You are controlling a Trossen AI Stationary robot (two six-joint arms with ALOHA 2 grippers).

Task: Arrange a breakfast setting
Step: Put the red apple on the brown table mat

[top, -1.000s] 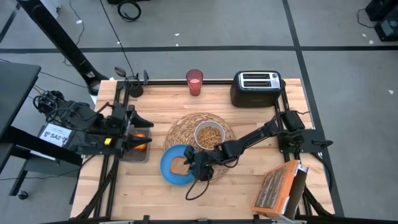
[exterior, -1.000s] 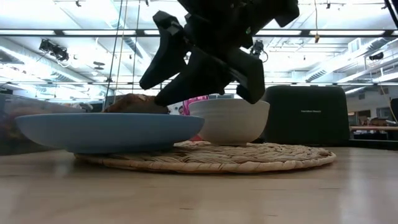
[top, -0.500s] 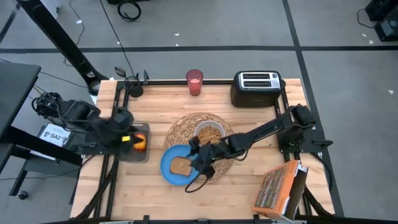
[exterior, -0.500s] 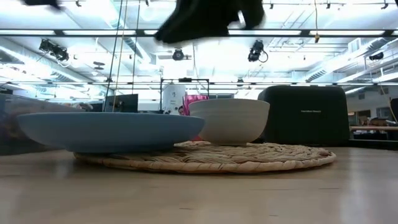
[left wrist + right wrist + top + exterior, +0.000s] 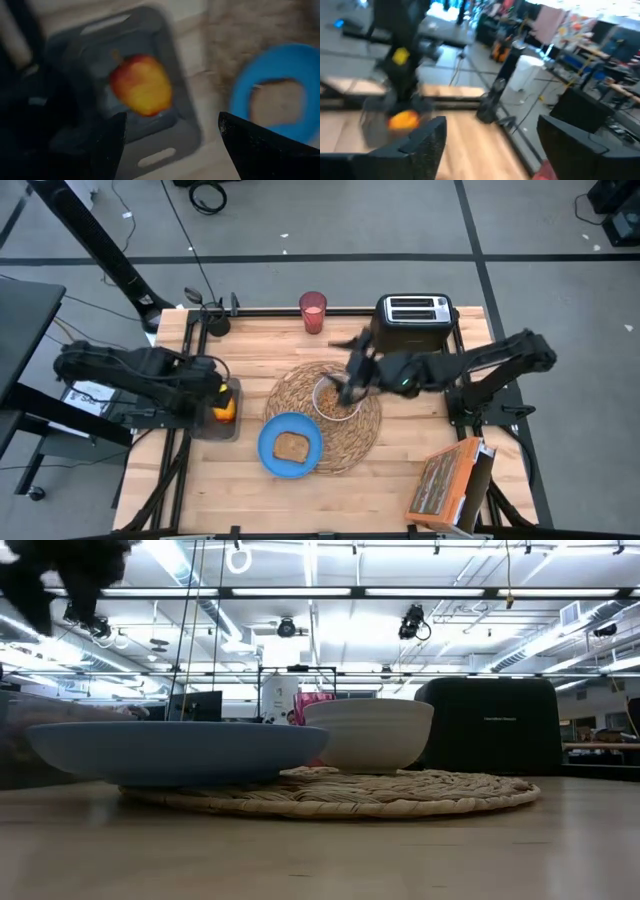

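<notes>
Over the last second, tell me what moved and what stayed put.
The right gripper let go of the toast slice on the blue plate and drew back, up over the white bowl. The left gripper edged toward the red apple. Placemat, pink cup and toaster stayed put.

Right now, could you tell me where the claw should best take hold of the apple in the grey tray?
Grip the apple across its rounded sides, coming from above: it lies on its side inside the walled grey tray, which likely blocks a sideways approach.
</notes>
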